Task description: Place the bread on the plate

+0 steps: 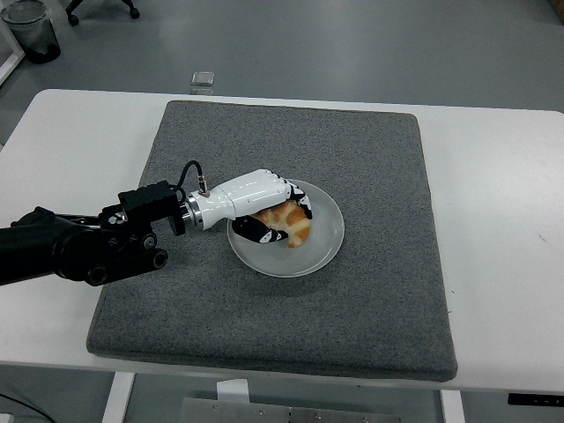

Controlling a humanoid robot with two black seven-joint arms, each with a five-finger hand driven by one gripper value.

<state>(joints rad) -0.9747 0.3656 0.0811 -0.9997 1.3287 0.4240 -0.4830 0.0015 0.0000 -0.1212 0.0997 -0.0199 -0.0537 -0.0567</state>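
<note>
Left white robot hand (264, 204) has its fingers wrapped around the golden-brown bread piece (289, 222), low over the round grey plate (322, 241). Suggest opening fingers slowly, then lifting straight up to avoid dragging it off.
</note>
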